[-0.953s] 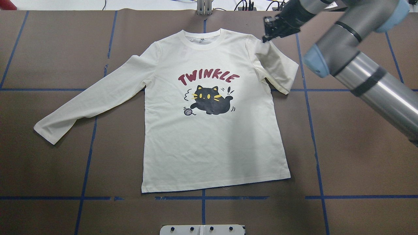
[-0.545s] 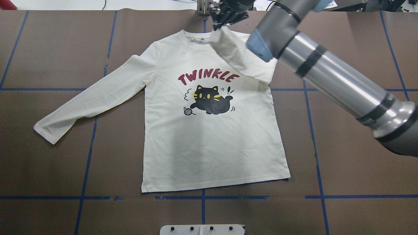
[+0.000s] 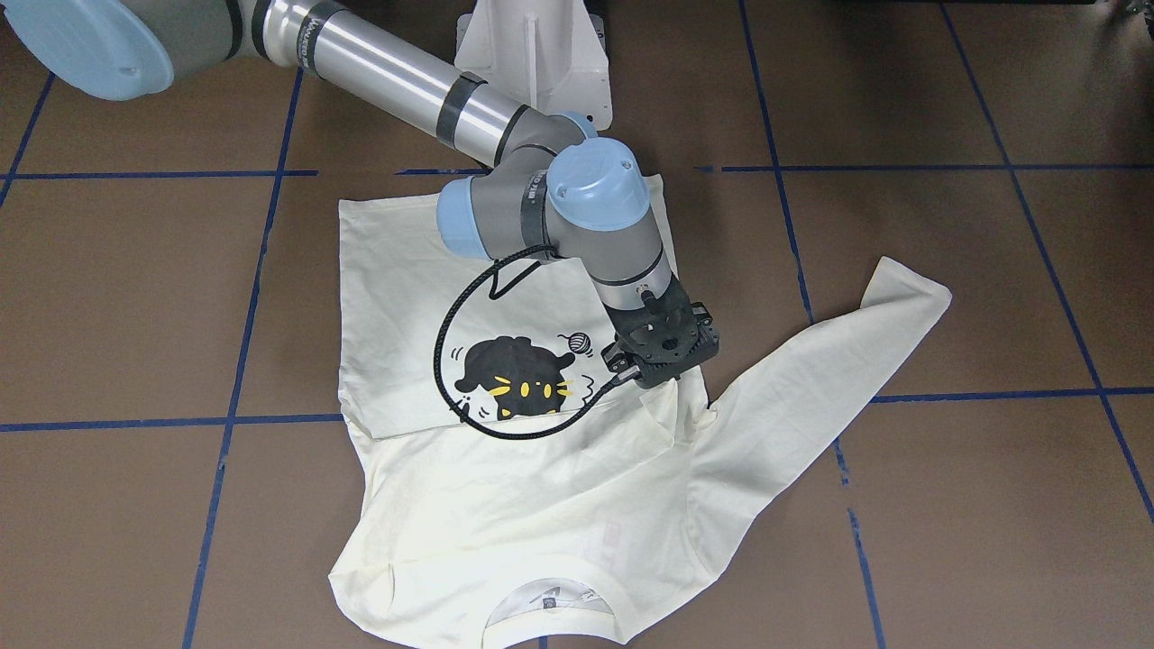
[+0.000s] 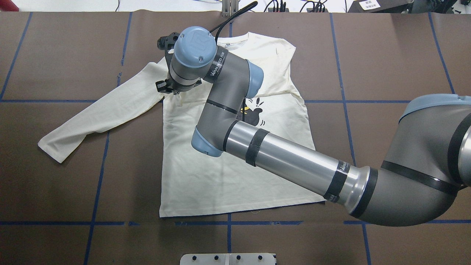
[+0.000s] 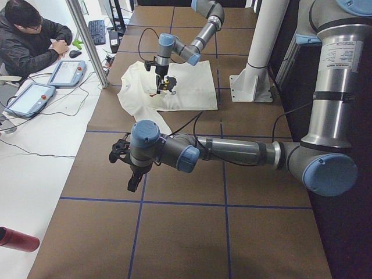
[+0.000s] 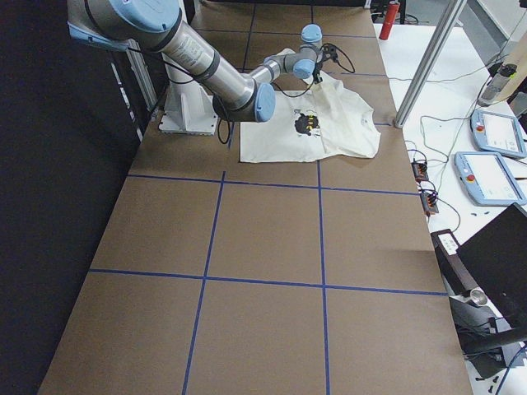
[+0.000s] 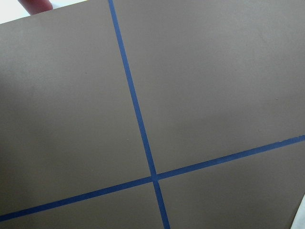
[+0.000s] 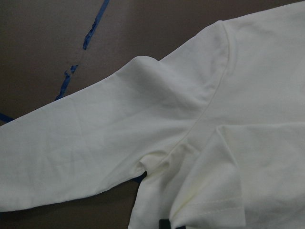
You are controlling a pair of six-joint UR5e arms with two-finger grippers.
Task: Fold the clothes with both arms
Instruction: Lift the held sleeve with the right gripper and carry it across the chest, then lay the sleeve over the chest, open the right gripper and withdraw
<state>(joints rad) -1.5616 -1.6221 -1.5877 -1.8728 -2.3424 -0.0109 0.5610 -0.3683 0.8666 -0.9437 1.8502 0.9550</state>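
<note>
Where spread sleeve meets body, right tool (image 3: 656, 383) clenched on folded-over T-shirt (image 3: 505, 505) cuff; left tool (image 5: 129, 174): empty, open or shut untellable.

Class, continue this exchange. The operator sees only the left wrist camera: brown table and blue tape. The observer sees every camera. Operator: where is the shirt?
Observer: The T-shirt lies print-up further along the table, apart from the left hand.
Operator: Is anything touching it?
Observer: The right hand is down on it, by the armpit of the outstretched sleeve.
Operator: How far is the folding?
Observer: Only the folded sleeve lies across the chest, beside the cat print.
</note>
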